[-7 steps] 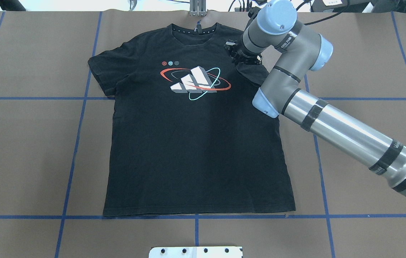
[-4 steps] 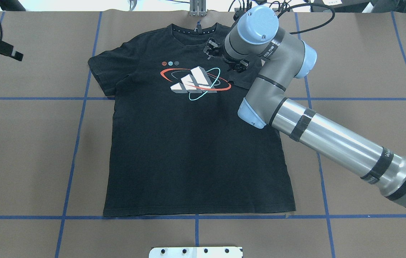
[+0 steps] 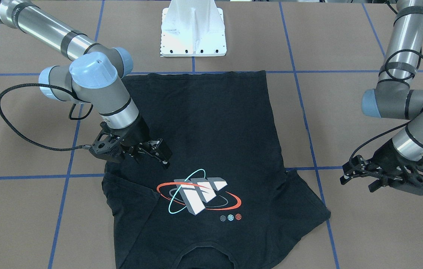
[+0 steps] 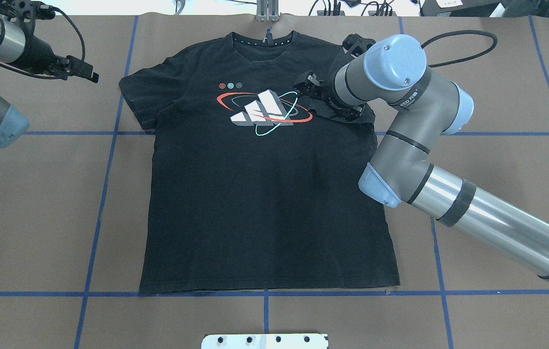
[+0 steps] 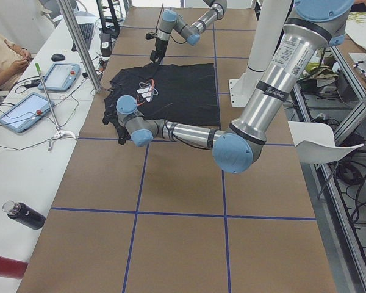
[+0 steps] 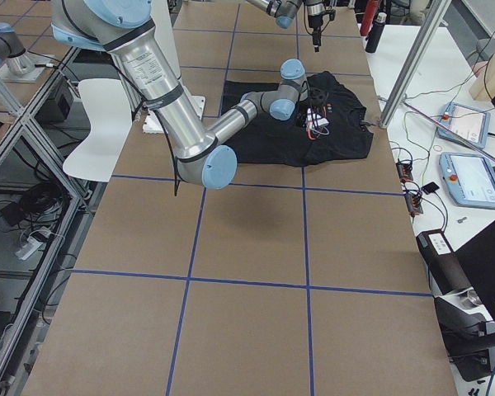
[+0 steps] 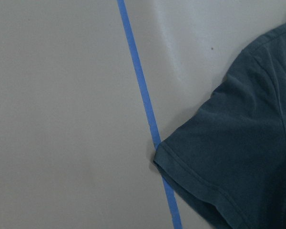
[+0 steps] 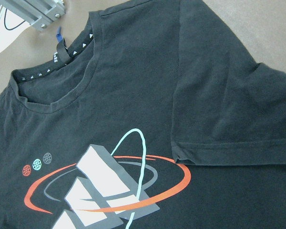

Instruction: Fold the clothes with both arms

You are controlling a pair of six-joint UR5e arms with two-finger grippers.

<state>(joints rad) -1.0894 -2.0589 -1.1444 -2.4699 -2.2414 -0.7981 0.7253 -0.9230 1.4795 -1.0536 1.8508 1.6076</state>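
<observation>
The black T-shirt point(image 4: 265, 203) lies flat, face up, its logo point(image 4: 265, 112) showing. Its right sleeve point(image 8: 229, 119) is folded inward onto the chest and also shows in the front-facing view point(image 3: 133, 194). My right gripper point(image 4: 303, 83) hovers just above the chest beside the logo, open and empty; it also shows in the front-facing view point(image 3: 161, 153). My left gripper point(image 4: 88, 72) is open over bare table, a little outside the left sleeve point(image 4: 136, 97). The left wrist view shows that sleeve's hem point(image 7: 238, 157) on a blue tape line.
The white pedestal point(image 3: 193, 30) stands at the robot's side of the table. A metal bracket point(image 4: 267, 12) sits at the far edge by the collar. Blue tape lines point(image 4: 104, 194) grid the brown table. Tablets point(image 5: 18, 113) and cables lie on the operators' side bench.
My right gripper carried the right sleeve inward over the chest and let it go; the sleeve now lies folded. My left arm has come in from the upper left toward the left sleeve.
</observation>
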